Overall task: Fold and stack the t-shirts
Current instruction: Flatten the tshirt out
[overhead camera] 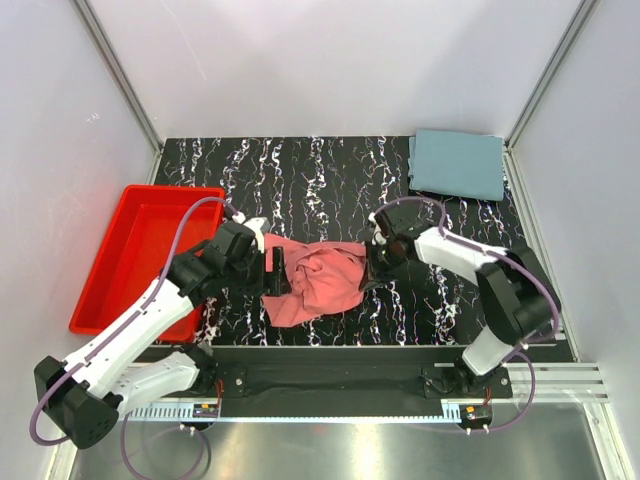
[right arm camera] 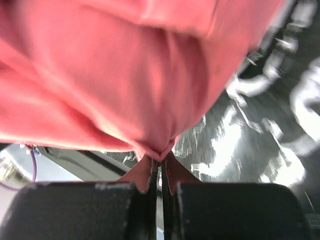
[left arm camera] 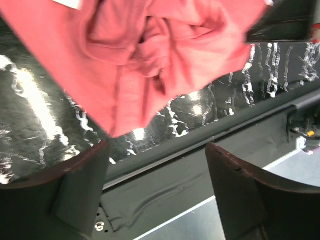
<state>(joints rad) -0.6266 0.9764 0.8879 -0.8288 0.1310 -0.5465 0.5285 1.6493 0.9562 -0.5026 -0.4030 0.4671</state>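
Note:
The salmon-pink t-shirt [overhead camera: 315,283] lies crumpled in the middle of the black marbled table [overhead camera: 300,175]. My right gripper [overhead camera: 368,268] is shut on the shirt's right edge; the right wrist view shows the pink t-shirt [right arm camera: 125,75] pinched at my closed fingertips [right arm camera: 150,170]. At the shirt's left side my left gripper [overhead camera: 274,273] stands open. In the left wrist view the pink t-shirt [left arm camera: 150,55] lies beyond its spread fingers [left arm camera: 80,190], with nothing between them. A grey-blue t-shirt [overhead camera: 457,164] lies folded at the table's back right corner.
A red plastic tray [overhead camera: 140,255] stands at the left edge of the table, under my left arm. White walls close in the back and sides. A dark rail [overhead camera: 330,375] and metal strip run along the near edge.

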